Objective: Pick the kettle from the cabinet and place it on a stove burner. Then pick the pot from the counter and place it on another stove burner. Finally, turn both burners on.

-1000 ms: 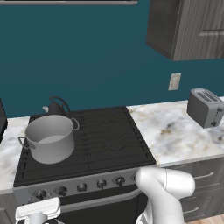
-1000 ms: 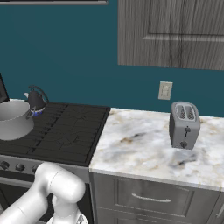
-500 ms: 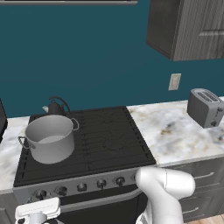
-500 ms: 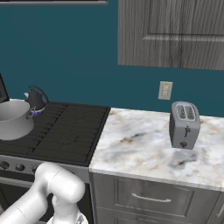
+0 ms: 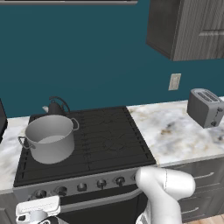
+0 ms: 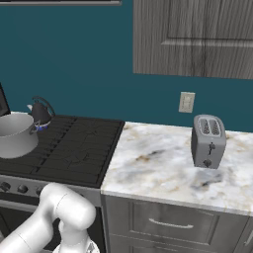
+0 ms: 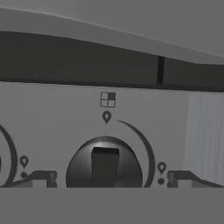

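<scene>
Pot (image 5: 49,139) sits on front-left burner, kettle (image 5: 55,107) on burner behind it; both placements look done, knob-turning left. Gripper (image 7: 109,177) low at stove (image 5: 105,140) front, fingers (image 7: 40,178) spread wide, empty, straddling one knob (image 7: 104,164) centred between them. Toaster (image 5: 204,107) far right on counter (image 5: 175,131). Since earlier frames, only the gripper has visibly shifted, slightly.
</scene>
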Robot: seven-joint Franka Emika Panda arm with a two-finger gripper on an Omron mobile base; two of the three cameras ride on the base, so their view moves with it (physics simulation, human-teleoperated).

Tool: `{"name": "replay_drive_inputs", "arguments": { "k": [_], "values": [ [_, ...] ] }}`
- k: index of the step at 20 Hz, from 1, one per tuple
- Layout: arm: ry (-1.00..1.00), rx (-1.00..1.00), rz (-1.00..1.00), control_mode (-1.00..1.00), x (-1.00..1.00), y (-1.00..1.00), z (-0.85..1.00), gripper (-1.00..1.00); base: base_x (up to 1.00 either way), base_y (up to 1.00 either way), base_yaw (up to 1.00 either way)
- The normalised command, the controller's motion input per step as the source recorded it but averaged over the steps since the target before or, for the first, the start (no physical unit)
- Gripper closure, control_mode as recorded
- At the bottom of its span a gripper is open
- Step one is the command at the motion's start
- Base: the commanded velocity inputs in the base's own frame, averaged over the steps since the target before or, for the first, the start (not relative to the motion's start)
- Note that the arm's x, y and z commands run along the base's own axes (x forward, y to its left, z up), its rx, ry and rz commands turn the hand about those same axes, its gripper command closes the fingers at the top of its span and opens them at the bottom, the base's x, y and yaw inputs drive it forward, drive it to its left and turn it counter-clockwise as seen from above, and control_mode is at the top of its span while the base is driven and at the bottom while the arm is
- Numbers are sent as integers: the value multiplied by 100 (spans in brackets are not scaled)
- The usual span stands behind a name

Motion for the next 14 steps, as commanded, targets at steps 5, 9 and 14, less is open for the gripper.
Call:
{"name": "replay_drive_inputs", "arguments": {
  "k": [5, 9, 14],
  "values": [
    [0, 1, 0, -100, 24, 6, -11, 100, 0, 0, 0],
    [0, 0, 0, -100, 19, 14, -18, 100, 0, 0, 0],
    [0, 0, 0, -100, 9, 9, -19, 100, 0, 0, 0]
  ]
}}
